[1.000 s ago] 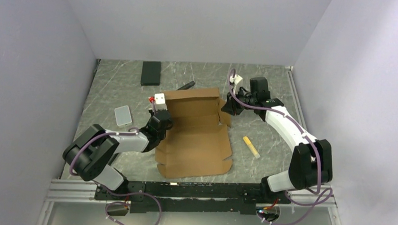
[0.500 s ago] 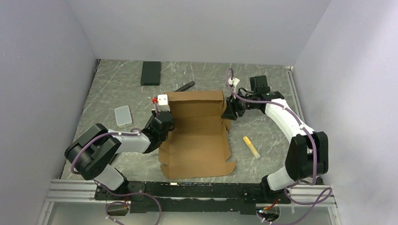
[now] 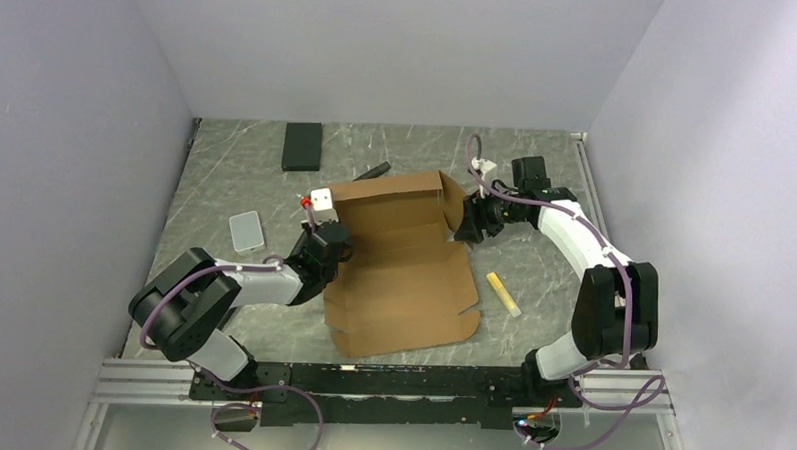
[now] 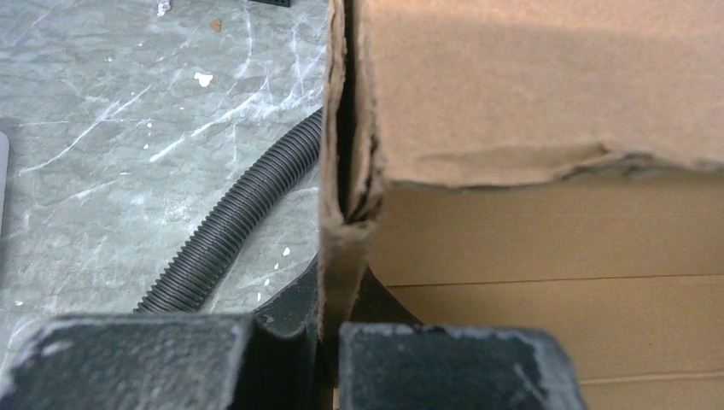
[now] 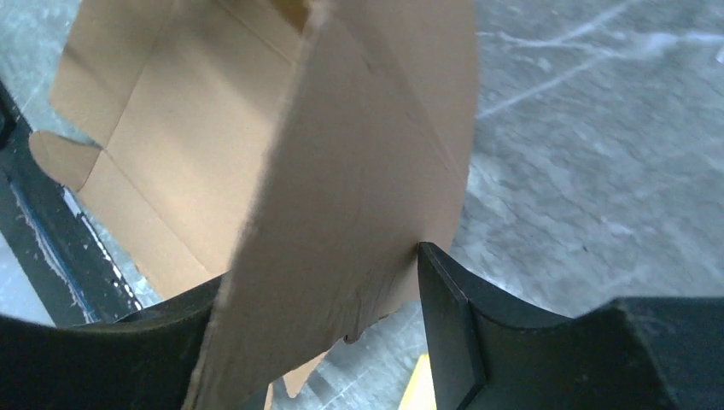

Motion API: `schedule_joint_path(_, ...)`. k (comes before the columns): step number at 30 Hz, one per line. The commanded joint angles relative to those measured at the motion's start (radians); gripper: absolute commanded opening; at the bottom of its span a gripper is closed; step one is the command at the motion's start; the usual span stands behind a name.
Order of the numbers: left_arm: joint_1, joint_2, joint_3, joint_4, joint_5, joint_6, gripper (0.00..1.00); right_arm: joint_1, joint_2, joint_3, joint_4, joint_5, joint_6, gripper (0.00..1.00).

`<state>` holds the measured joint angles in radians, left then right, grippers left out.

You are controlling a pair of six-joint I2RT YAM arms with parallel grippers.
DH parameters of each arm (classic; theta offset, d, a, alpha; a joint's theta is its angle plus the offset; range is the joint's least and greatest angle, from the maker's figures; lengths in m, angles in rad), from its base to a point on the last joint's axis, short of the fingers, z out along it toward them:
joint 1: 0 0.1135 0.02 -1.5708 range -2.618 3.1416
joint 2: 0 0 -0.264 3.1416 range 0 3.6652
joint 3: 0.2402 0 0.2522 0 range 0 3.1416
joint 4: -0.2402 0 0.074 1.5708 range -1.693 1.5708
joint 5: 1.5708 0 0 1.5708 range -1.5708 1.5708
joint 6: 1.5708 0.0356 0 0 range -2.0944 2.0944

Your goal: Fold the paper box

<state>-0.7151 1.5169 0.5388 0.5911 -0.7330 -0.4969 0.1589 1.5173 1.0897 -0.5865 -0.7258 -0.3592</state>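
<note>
The paper box (image 3: 398, 270) is a brown cardboard sheet lying mid-table, its rear panel (image 3: 387, 200) raised upright. My left gripper (image 3: 330, 245) is at the box's left side. In the left wrist view it (image 4: 329, 350) is shut on the thin folded edge of the left side flap (image 4: 346, 231). My right gripper (image 3: 471, 220) is at the raised panel's right end. In the right wrist view its jaws (image 5: 316, 333) stand wide apart with the slanted end flap (image 5: 341, 213) loose between them, its edge at the right finger (image 5: 452, 325).
A black flat block (image 3: 302, 147) and a dark ribbed cable (image 3: 372, 171) lie behind the box. A small clear case (image 3: 246, 231) sits to the left, a yellow stick (image 3: 503, 294) to the right. The ribbed cable (image 4: 230, 226) crosses the marble top near my left gripper.
My right gripper has opened and moved slightly right. The box has shifted and turned a little, its near edge swinging right. The left gripper keeps its hold.
</note>
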Motion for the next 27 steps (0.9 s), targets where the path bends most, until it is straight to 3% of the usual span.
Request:
schedule_joint_path(1, -0.010, -0.022, 0.023, -0.047, -0.021, -0.062, 0.00, -0.024, -0.009, -0.005, 0.070, 0.066, 0.051, 0.59)
schedule_joint_path(7, -0.016, -0.014, 0.026, -0.051, -0.015, -0.069, 0.00, -0.022, 0.022, 0.036, 0.117, 0.112, 0.101, 0.31)
schedule_joint_path(11, -0.022, -0.021, 0.034, -0.069, -0.026, -0.070, 0.00, -0.009, 0.013, 0.046, 0.151, 0.148, 0.160, 0.00)
schedule_joint_path(18, -0.040, 0.000, 0.057, -0.074, -0.036, -0.063, 0.00, 0.019, 0.015, 0.101, 0.219, 0.274, 0.368, 0.00)
schedule_joint_path(24, -0.046, 0.010, 0.070, -0.070, -0.048, -0.034, 0.00, 0.020, 0.070, 0.119, 0.207, 0.232, 0.512, 0.00)
schedule_joint_path(27, -0.049, 0.024, 0.076, -0.049, -0.044, 0.014, 0.00, 0.061, 0.061, 0.152, 0.173, 0.293, 0.358, 0.00)
